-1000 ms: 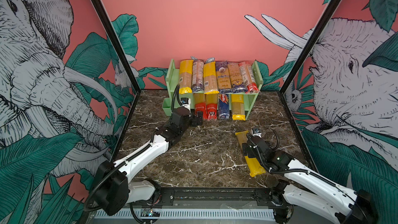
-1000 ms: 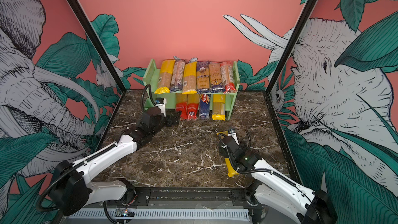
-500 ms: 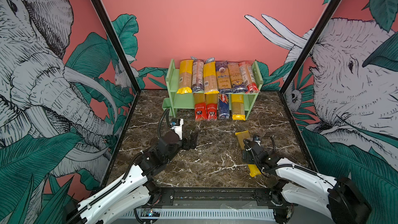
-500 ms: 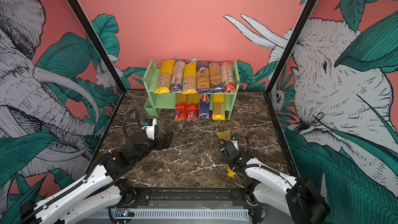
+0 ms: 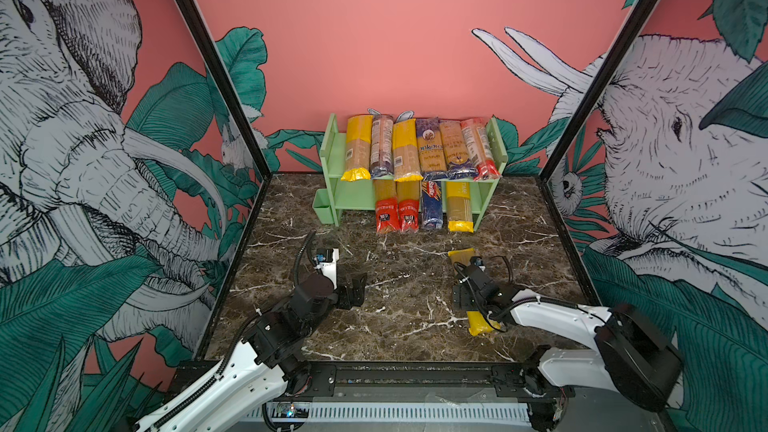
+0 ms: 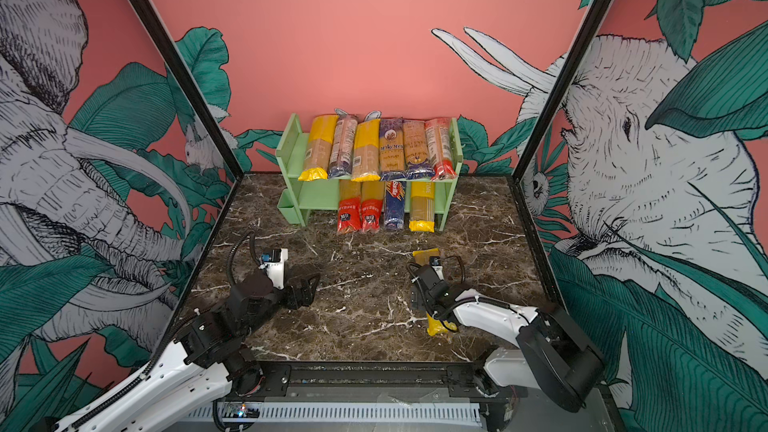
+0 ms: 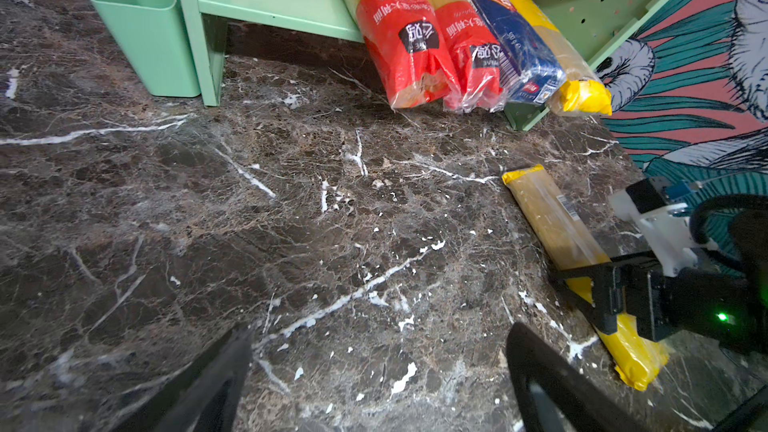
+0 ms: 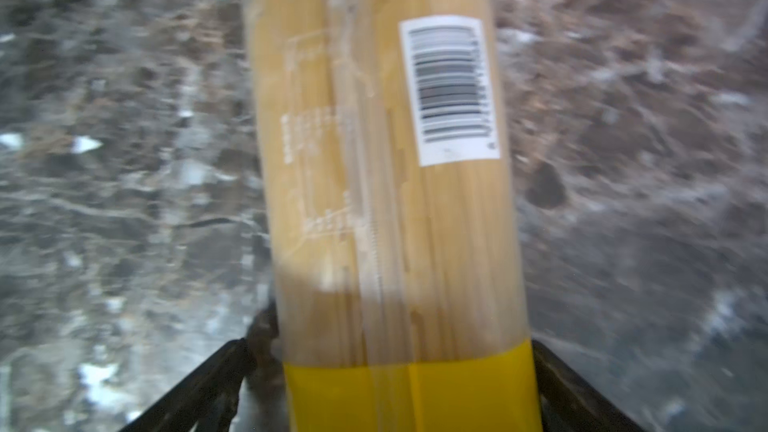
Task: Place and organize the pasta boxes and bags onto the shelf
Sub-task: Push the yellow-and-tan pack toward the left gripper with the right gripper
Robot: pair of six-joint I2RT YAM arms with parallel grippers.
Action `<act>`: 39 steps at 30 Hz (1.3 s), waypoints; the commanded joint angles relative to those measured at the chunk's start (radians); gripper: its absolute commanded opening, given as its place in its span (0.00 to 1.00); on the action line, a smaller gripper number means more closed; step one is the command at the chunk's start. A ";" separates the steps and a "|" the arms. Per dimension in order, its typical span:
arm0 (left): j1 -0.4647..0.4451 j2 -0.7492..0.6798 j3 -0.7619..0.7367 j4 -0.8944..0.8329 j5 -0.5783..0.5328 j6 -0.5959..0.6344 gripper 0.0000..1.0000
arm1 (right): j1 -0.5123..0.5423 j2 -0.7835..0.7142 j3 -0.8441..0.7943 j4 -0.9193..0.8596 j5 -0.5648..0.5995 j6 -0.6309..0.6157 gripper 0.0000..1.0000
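Right gripper (image 8: 388,347): jaws spread wide, one black finger on either side of a long clear spaghetti bag with yellow ends (image 8: 374,160), at the bag's near yellow band. Cannot tell whether the fingers touch the film, as the wrist view is blurred. The bag lies flat on the dark brown marble tabletop (image 5: 407,326), right of centre, with its long axis running far to near and its barcode label up, apart from the shelf. Left gripper (image 7: 380,328): jaws also wide, nothing between them, low over the marble on the left, well apart from the bag. Far centre, by the pink wall, stands a pale green two-tier rack (image 5: 332,147) with holed side panels and a small green cup (image 5: 324,207) against its left side. The upper tier holds a row of six long pasta packs (image 5: 428,147) side by side. On the lower tier, toward the right, are two red-ended bags (image 5: 386,214), a dark blue Barilla pack (image 5: 431,205) and one yellow-ended pack (image 5: 459,205). All four jut past the near edge, with their near ends in the air above the marble.
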 commanded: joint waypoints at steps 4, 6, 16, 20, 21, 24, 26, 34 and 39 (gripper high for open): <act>-0.005 -0.057 -0.010 -0.077 -0.038 -0.019 0.97 | 0.023 0.145 0.127 0.098 -0.039 -0.048 0.99; -0.004 -0.070 -0.010 -0.094 -0.042 -0.022 0.97 | 0.025 0.202 0.168 0.119 -0.054 -0.071 0.99; -0.004 -0.098 -0.008 -0.119 -0.038 -0.017 0.98 | 0.058 0.211 0.150 0.153 -0.038 -0.093 0.99; -0.004 -0.073 -0.014 -0.073 -0.019 -0.001 0.99 | 0.107 0.126 0.060 0.157 -0.003 -0.068 0.99; -0.005 -0.060 -0.013 -0.063 -0.016 0.000 0.99 | 0.124 0.103 0.036 0.162 0.010 -0.056 0.99; -0.005 -0.022 -0.014 -0.027 0.003 0.007 0.99 | 0.171 0.041 -0.026 0.159 0.051 -0.020 0.99; -0.004 0.004 -0.014 -0.005 0.019 0.006 0.99 | 0.188 0.008 -0.061 0.157 0.068 -0.001 0.99; -0.004 0.040 -0.005 0.016 0.042 -0.002 0.98 | 0.235 -0.002 -0.157 0.221 0.094 0.060 0.99; -0.004 0.037 -0.010 0.001 0.052 -0.020 0.98 | 0.263 0.005 -0.126 0.230 0.059 0.026 0.99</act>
